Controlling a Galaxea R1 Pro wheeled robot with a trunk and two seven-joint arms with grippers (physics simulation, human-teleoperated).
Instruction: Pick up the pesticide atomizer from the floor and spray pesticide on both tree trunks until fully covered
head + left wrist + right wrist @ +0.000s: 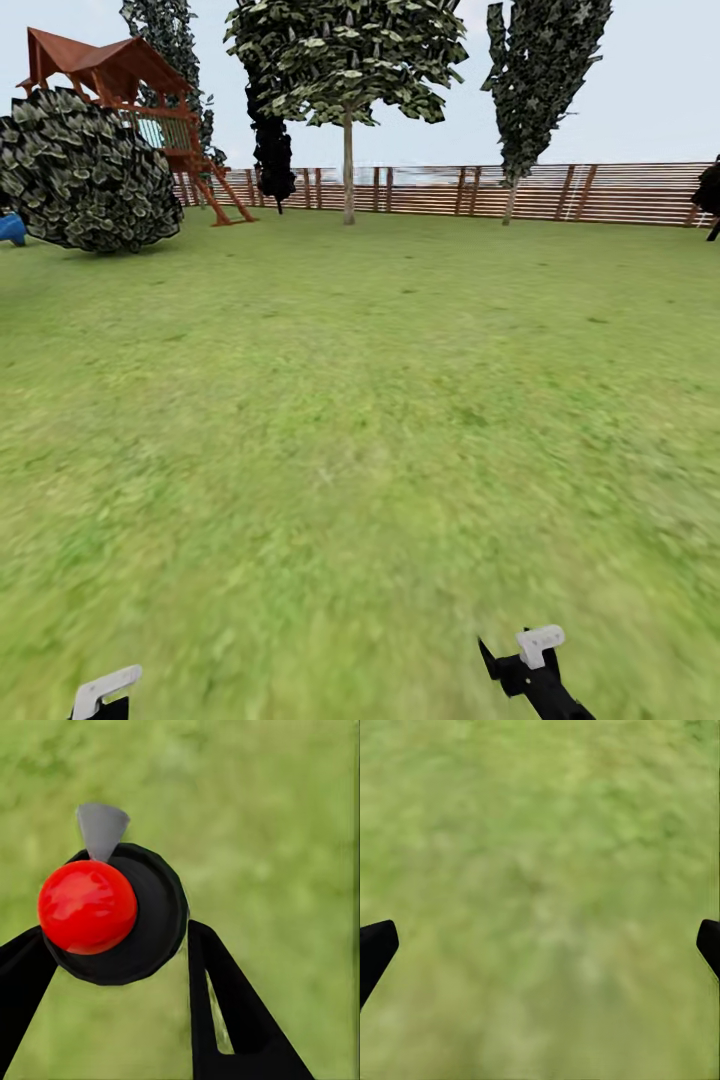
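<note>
Pesticide atomizer (112, 911) is gripped in the left hand (120, 967), seen through the left wrist camera: a round black body with a glossy red ball cap and a small grey cone nozzle, pinched between the two black fingers (232, 1012), which are closed against its sides. It is judged to be carried clear of the lawn (360, 420) so that it is ready to spray on arrival. In the head view, that hand's white-tipped end (105, 690) is just caught at the near left edge.

Across the scene from left to right: a round dark bush (85, 170) is passed far left, with a red-roofed play tower (130, 90) behind it. Further right, a tree (347, 60) with a pale bare trunk (348, 170) is seen in front of the slatted fence (500, 190); it is well apart from the robot, so spraying is judged not yet begun. A narrow dark cypress (540, 70) follows on the right.

Near right, the right hand (535, 660) is held low and nothing is carried by it; in its wrist view its fingers (375, 949) are spread wide over bare grass.
</note>
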